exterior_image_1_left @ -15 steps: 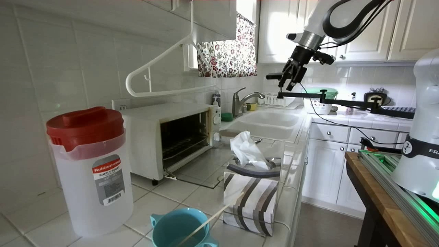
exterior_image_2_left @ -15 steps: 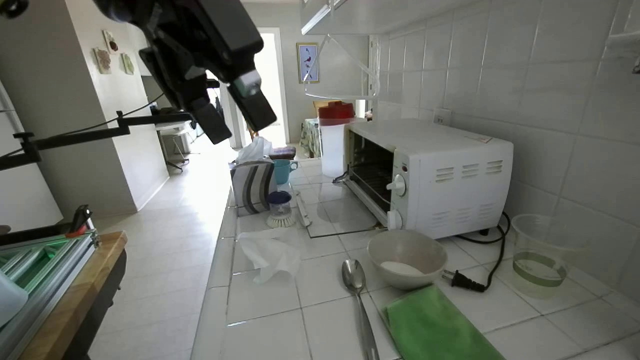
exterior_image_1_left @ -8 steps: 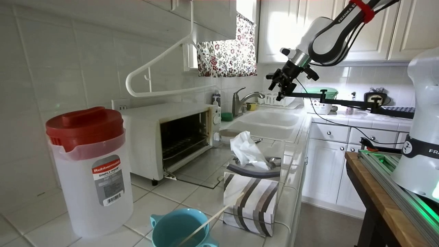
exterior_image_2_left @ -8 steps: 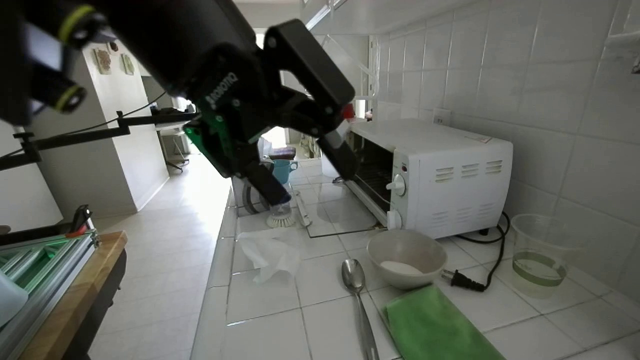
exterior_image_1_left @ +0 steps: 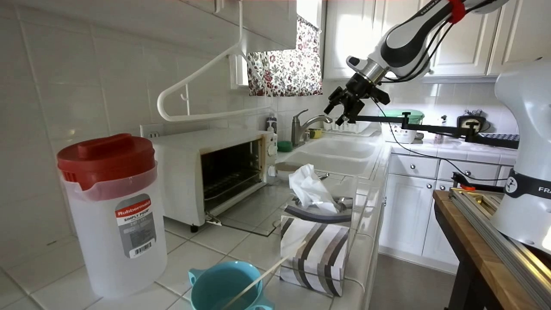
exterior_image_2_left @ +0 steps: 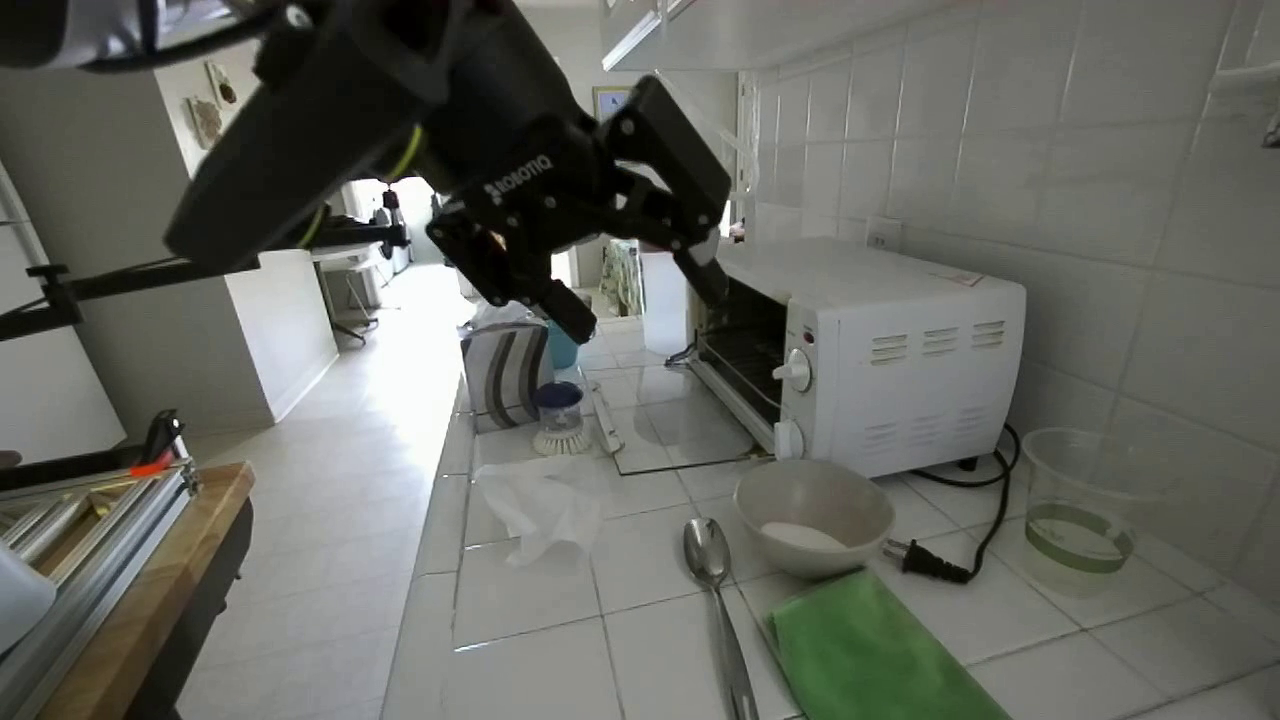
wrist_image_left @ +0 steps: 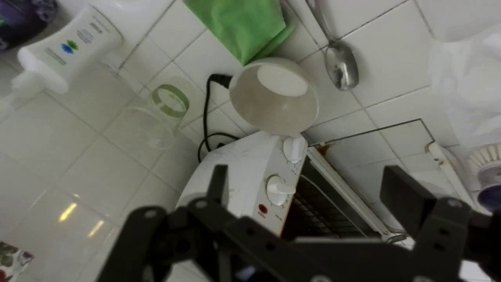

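Note:
My gripper is open with nothing between its fingers. It is held tilted in the air above the counter and also shows in both exterior views. In the wrist view, the white toaster oven lies beyond the gap, apart from the fingers, its glass door down. A pale bowl stands beside the oven's knob end, with a white patch inside. A metal spoon and a folded green cloth lie near the bowl. A clear plastic cup stands by the wall.
A striped tissue box, a dish brush and a loose tissue are along the counter edge. A red-lidded pitcher, a blue cup with a stick, and a hanging white hanger are around the oven. A faucet stands behind the sink.
My gripper has swung across toward the oven side and tilted more, still open. The light along the arm's base rail has gone from green to yellowish. The objects on the counter have not moved.

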Motion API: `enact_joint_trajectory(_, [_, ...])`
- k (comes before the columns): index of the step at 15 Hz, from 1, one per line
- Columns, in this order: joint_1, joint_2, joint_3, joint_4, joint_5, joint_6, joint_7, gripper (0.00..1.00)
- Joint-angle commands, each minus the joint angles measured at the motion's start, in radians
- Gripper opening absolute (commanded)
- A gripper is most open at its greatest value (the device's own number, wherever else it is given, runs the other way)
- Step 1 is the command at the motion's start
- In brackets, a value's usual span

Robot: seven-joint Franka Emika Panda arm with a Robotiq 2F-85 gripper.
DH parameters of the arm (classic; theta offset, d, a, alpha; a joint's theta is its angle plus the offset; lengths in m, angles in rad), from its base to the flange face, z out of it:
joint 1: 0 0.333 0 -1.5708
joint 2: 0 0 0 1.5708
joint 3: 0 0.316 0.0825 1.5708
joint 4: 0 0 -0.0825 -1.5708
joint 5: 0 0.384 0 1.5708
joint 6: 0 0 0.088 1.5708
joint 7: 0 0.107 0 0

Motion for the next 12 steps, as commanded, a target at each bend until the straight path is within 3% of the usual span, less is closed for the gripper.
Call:
enact_joint_trajectory(1, [0.137,-0.052,-0.181,0.085,0.000,-0.197,-0.124,1.00])
enact_joint_trajectory(4, [0.168,0.009,-0.225,0.132,-0.002,-0.303,-0.153,1.00])
enact_joint_trajectory(5, [0.118,-0.016,-0.182,0.093,0.012,-0.252,-0.118,1.00])
enact_joint_trajectory(12, [0.162,0.018,-0.219,0.115,0.013,-0.303,-0.141,1.00])
